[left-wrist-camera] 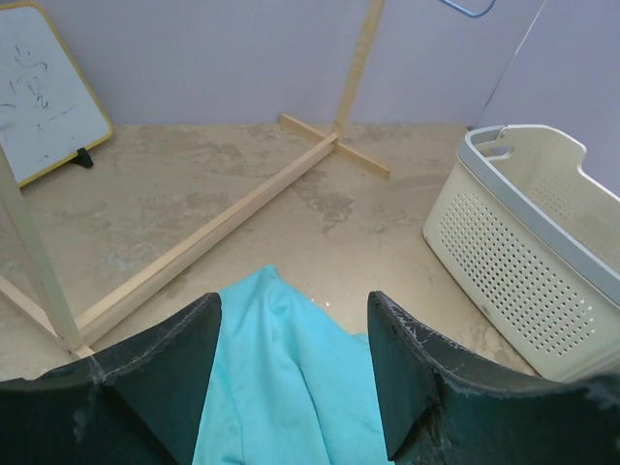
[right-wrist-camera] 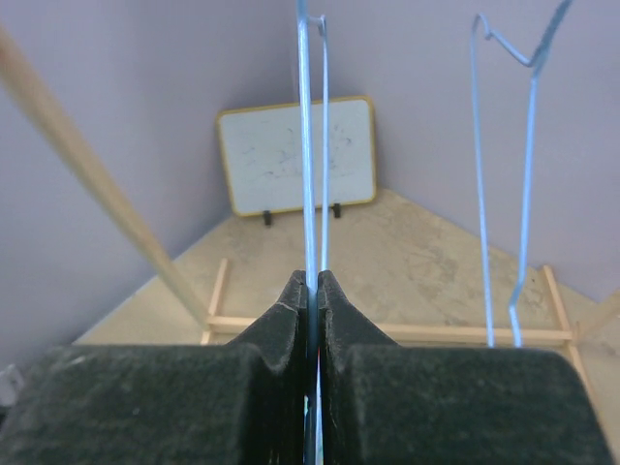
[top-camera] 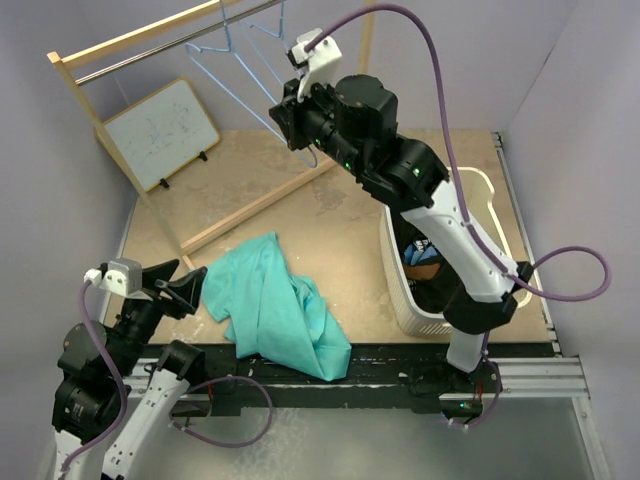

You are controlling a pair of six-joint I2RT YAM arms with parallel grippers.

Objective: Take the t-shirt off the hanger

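Lying crumpled at the near edge of the surface (top-camera: 330,210), the t-shirt (top-camera: 270,305) is already off its hanger, with one corner reaching over the dark strip at the front. That corner looks like the first risk: any tug toward the arms could slide the cloth off the edge.

The left hand (top-camera: 192,285) sits just beside the shirt with its jaws released, holding nothing. The wrist view shows teal cloth directly between and ahead of its fingers. If it moved forward or closed carelessly, it could snag a fold and drag the shirt, or bunch it against the rack's (top-camera: 255,205) wooden foot.

To the right stands the basket (top-camera: 400,290), apart from the shirt and with some clothing inside. A wide swing of the right arm's lower links, which pass over it, might knock it.

Further back and higher, the right hand (right-wrist-camera: 312,283) is clenched on the bare blue wire hanger (right-wrist-camera: 305,145), which hangs from the rail (top-camera: 180,42). Pulling down or sideways without letting go could bend the wire, unhook it, or rock the light frame. A second hanger (right-wrist-camera: 528,194) hangs near and could tangle with the first.

The whiteboard (top-camera: 160,132) leans at the far left, well clear.
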